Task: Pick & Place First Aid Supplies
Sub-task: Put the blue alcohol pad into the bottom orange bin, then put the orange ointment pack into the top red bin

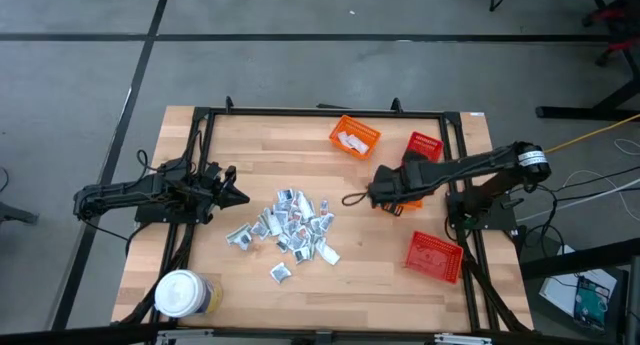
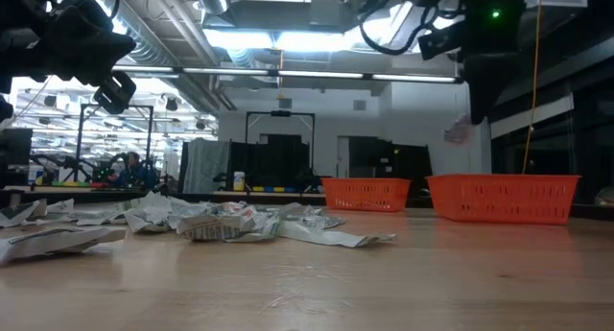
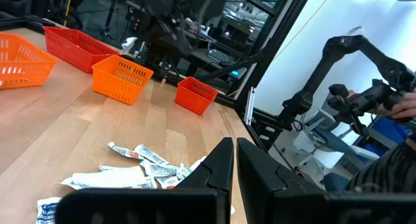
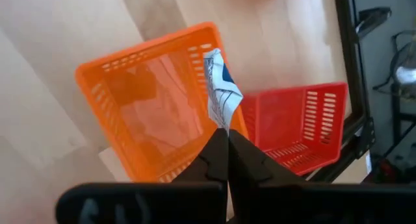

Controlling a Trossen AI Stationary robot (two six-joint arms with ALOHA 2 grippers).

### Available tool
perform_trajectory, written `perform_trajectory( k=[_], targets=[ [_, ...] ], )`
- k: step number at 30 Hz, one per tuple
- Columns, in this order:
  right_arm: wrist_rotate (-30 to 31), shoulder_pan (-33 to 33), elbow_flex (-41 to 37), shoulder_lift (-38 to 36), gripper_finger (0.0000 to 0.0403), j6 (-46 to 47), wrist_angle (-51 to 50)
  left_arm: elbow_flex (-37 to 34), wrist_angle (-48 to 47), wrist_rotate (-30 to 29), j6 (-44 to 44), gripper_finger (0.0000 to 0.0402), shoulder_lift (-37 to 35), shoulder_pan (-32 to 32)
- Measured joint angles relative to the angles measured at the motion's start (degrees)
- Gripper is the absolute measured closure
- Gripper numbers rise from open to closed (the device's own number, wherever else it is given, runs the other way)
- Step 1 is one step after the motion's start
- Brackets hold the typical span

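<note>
Sachet (image 4: 220,87) in right end effector (image 4: 227,134), above orange basket (image 4: 123,81)

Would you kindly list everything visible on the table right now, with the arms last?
Sachets: many, silvery-white, piled mid-table.
Held sachet: one, white with blue print, above an orange basket.
Orange basket with white items: one, far edge of the table.
Orange basket under the right arm: one, empty.
Red baskets: two, right side.
Jar: one, white-lidded, near left corner.
Left gripper: shut, left of the pile.
Right gripper: shut on the held sachet.
</note>
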Motion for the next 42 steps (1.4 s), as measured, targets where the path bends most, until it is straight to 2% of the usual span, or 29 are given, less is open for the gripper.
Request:
perform_trajectory(
  k=[6,18,26,35,42],
  targets=[
    [-0.98,1.96,-3.94,0.08,0.0401,1.42,0.4,0.02,0.01,-0.01,0.0,0.0386,0.0,0.0],
    [-1.56,1.59,-10.11,0.08,0.0347,1.43,2.98,0.02,0.0,0.0,0.0,0.0386,0.0,0.01],
    [-8.45,-0.04,-7.63,0.13,0.032,2.94,10.14,0.02,0.0,-0.02,0.0,0.0386,0.0,0.01],
    [-10.31,-5.79,-1.26,0.1,0.0243,-0.09,17.24,0.02,0.0,-0.02,0.0,0.0386,0.0,0.01],
    [-18.96,-9.49,-0.11,0.12,0.0172,-2.54,28.86,0.02,0.0,-0.01,0.0,0.0386,0.0,0.0]
  ],
)
